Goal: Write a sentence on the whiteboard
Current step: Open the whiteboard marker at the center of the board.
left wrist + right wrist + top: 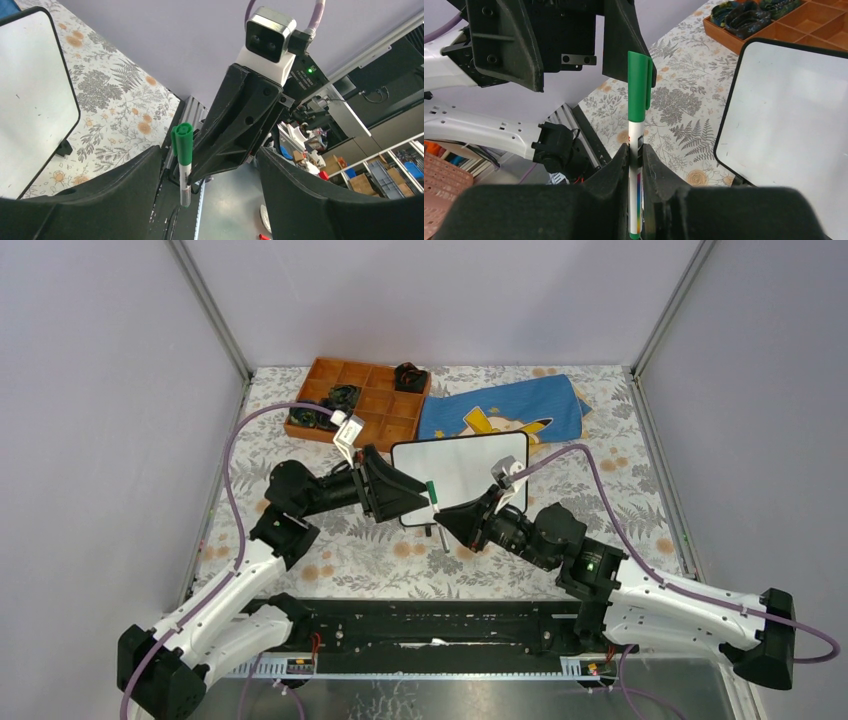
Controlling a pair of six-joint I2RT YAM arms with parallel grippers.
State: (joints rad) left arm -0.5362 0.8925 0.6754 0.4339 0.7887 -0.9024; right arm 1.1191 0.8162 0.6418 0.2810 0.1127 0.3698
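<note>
While right claw (636,150) grips the marker (636,127), its cap (639,80) points into wide-open left claw (209,150).

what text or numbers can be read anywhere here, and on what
Nothing reads clearly.
marker: dark print on the white barrel, too blurred to read.
label by the green light on the arm: white print, too small to read.
whiteboard: blank, no writing.
blue cloth: a yellow cartoon, no words visible.

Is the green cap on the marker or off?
On. The green cap sits over the top end of the marker, whose white barrel the right gripper pinches; the left gripper stands open around the cap.
</note>
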